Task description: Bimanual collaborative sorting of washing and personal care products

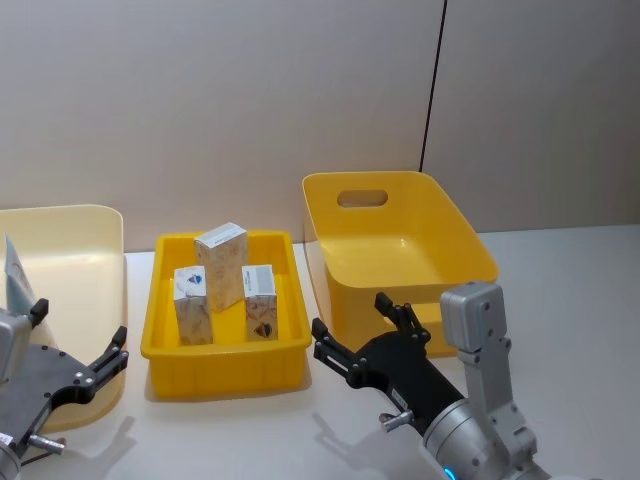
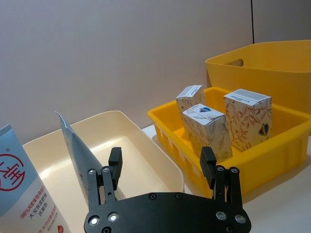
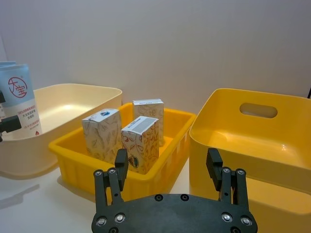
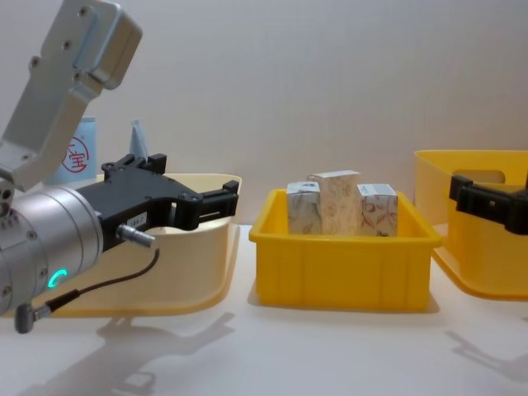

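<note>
Cartons (image 1: 221, 265), leaf-patterned, upright in yellow tray (image 1: 225, 365)

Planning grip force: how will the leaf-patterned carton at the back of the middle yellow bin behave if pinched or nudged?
The back carton looks like thin cardboard: probably light, and apt to dent under a hard pinch. Standing upright on a small base, it may tip if nudged high.

Three cartons (image 1: 225, 285) crowd the middle of the yellow tray (image 1: 225, 362), leaving open floor at its back corners and 3 o'clock side. At its 3 o'clock the deep yellow bin (image 1: 400, 255) stands open and bare inside. At 9 o'clock the cream bin (image 1: 70, 250) is open, with tubes (image 3: 19, 99) upright on its 9 o'clock side.
</note>
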